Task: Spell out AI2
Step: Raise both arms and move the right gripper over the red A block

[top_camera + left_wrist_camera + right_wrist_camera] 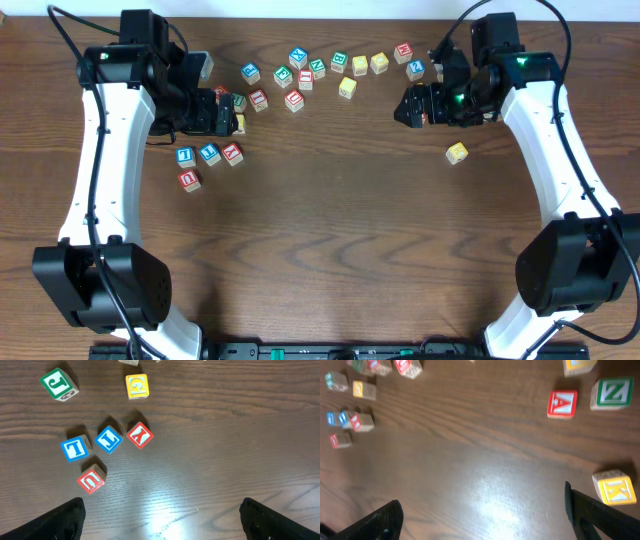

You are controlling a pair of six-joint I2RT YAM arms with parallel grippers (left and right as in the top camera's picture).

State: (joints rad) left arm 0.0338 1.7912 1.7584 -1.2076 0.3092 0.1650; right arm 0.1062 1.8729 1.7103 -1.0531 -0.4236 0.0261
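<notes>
Plainly wide open and empty, left end effector [161, 519] above bare bench [225, 460], with a blue block [108, 439], possibly an I, ahead of it, sitting between a blue L [76, 448] and a red block [139, 435], close to both. Likewise spread wide and holding nothing, right end effector [482, 519], with the red A [562, 404] lying ahead of it, just beside a green Z [612, 392] and apart from a yellow K [615, 487] near the right finger. No telling the 2 apart at this size.
</notes>
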